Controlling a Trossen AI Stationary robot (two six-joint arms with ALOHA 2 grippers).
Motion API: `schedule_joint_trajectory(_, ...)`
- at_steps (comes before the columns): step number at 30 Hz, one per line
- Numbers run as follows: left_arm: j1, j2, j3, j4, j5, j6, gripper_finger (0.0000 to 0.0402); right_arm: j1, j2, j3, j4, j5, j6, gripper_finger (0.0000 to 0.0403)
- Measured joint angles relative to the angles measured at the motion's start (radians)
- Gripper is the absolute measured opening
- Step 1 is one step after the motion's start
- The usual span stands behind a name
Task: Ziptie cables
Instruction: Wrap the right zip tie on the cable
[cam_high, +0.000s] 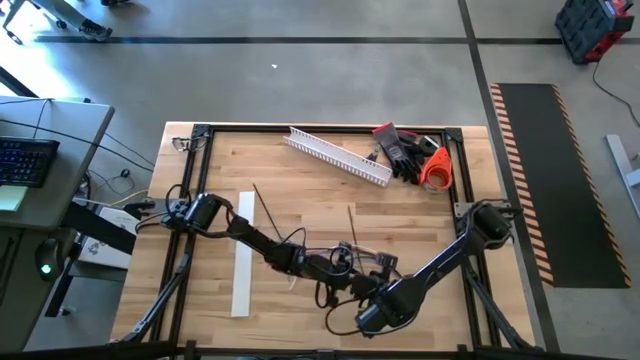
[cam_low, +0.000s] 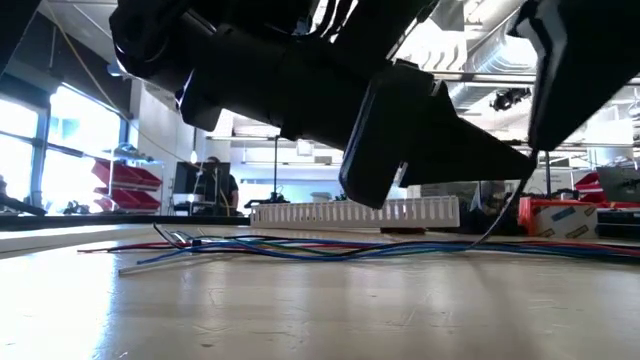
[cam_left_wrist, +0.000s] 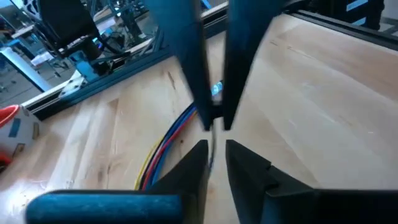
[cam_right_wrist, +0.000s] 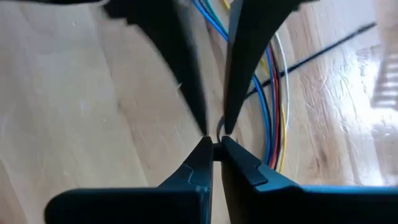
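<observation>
Two claws meet tip to tip over the cables (cam_high: 335, 268) at the desk (cam_high: 420, 215) front: right claw (cam_right_wrist: 214, 148) pinched shut on a thin dark strand (probably the ziptie), left claw (cam_left_wrist: 215, 144) slightly parted around it. Cables look still unbound, so cinching remains.

Cables (cam_low: 330, 246): blue, red, green strands lying flat across the wooden worktop (cam_low: 320, 310). White slotted channel (cam_low: 355, 212) behind them. Dark arm housings (cam_low: 330, 80) overhead, filling the upper frame. A person (cam_low: 214, 185) stands in the room beyond
</observation>
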Motion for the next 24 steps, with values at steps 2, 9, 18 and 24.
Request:
schedule_joint_trajectory(2,0.001,0.0,0.0,-0.001,0.012,0.0,0.0058,-0.012,0.0,0.005,0.003,-0.009,0.001,0.0002)
schedule_joint_trajectory(9,0.0,0.0,0.0,-0.003,0.011,0.005,0.0068,-0.039,0.0,0.006,0.008,-0.038,-0.018,0.0001)
schedule_joint_trajectory(18,-0.001,0.0,0.0,-0.003,-0.004,0.0,0.0002,-0.044,0.0,0.006,0.015,-0.057,-0.018,0.0)
schedule_joint_trajectory(24,-0.001,0.0,0.0,0.0,-0.019,-0.003,0.0,-0.044,0.0,0.026,0.017,-0.059,-0.018,0.0004)
